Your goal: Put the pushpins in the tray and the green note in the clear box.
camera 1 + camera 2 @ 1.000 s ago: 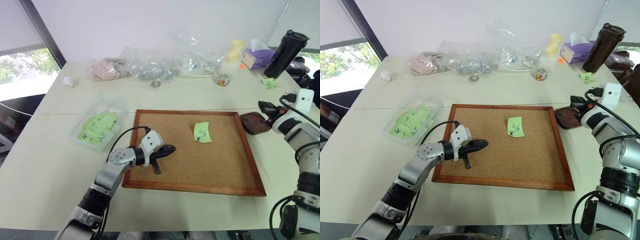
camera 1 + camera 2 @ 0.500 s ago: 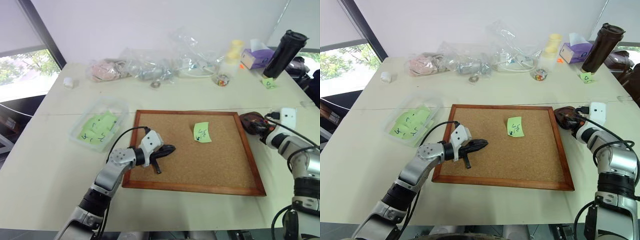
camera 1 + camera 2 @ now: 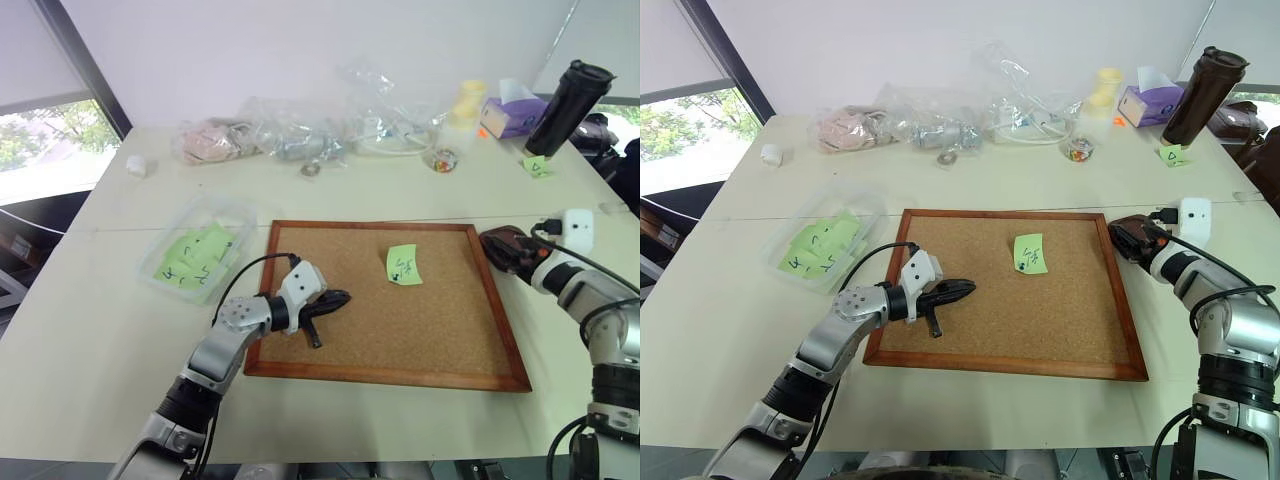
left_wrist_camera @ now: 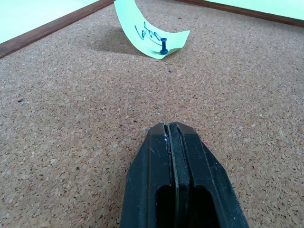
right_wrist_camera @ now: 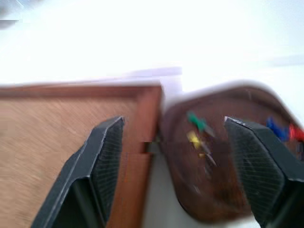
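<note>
The green note (image 3: 403,265) curls up off the cork board, held there by one blue pushpin (image 4: 163,46). My left gripper (image 3: 338,297) lies on the cork left of the note, shut with nothing in it. The dark brown tray (image 5: 223,199) sits just off the board's right edge and holds several coloured pushpins (image 5: 195,121). Over the tray's near-left part, by the board's corner, my right gripper (image 5: 175,124) stands open and empty. The clear box (image 3: 222,200) stands left of the board with several green notes inside.
The wood-framed cork board (image 3: 385,377) takes up the table's middle. Clear plastic bags (image 3: 300,130), a small jar (image 3: 445,158), a purple tissue box (image 3: 515,110), a black bottle (image 3: 570,100) and another green note (image 3: 538,165) line the back.
My right gripper has come down and left to the tray and gone from shut to open. The left arm and the note have not moved.
</note>
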